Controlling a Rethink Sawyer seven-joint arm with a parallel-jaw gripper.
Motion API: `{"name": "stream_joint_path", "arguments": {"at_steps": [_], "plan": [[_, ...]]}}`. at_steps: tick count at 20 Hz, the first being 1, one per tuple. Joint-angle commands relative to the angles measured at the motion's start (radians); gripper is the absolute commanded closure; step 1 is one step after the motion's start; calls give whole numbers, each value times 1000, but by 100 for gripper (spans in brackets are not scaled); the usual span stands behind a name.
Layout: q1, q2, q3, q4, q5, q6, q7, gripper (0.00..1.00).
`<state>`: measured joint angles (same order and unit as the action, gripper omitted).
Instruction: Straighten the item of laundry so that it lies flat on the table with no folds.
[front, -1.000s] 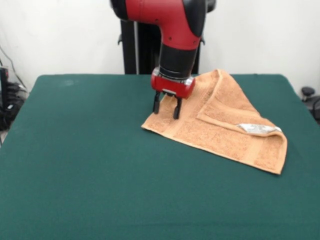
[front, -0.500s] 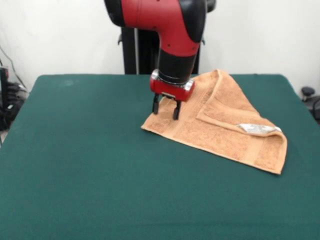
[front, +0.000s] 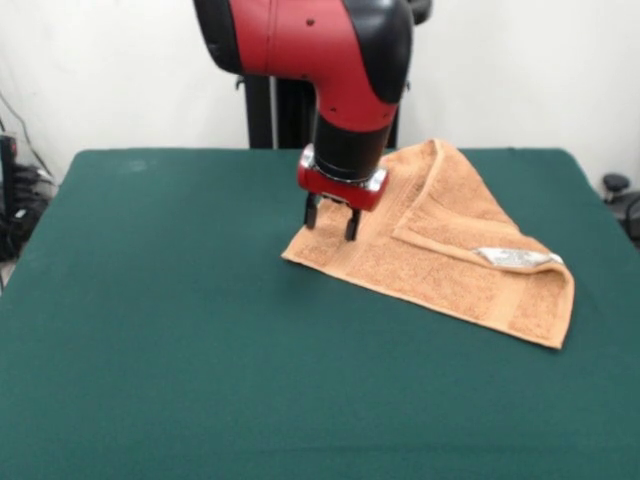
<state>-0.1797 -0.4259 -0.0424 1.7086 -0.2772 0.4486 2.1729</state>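
Observation:
The item of laundry (front: 450, 250) is an orange-tan terry towel on the right half of the table (front: 180, 340). It lies folded over into a rough triangle, with one flap doubled across the top and a small white tag (front: 515, 257) showing near its right end. My gripper (front: 331, 222) hangs just above the towel's left corner. Its two dark fingers (front: 351, 226) stand apart and hold nothing.
The dark green table reaches well beyond the towel on the left and toward the front. A black knob (front: 615, 184) stands off the table's right edge, and dark cables (front: 15, 215) hang off its left edge.
My gripper has barely moved and is still just above the towel's left corner. The towel has not moved.

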Motion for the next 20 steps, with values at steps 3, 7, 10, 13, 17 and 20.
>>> {"name": "stream_joint_path", "arguments": {"at_steps": [3, 7, 10, 13, 17, 20], "plan": [[-51, 162, 83, -373, -89, -154, -51, 0], [-63, 180, 95, -428, -133, -148, -65, 0], [-79, 202, 116, -465, -165, -155, -74, 0], [-110, 219, 161, -501, -203, -148, -103, 0], [-143, 233, 211, -545, -267, -140, -141, 0], [-172, 234, 256, -560, -310, -124, -171, 0]]}}
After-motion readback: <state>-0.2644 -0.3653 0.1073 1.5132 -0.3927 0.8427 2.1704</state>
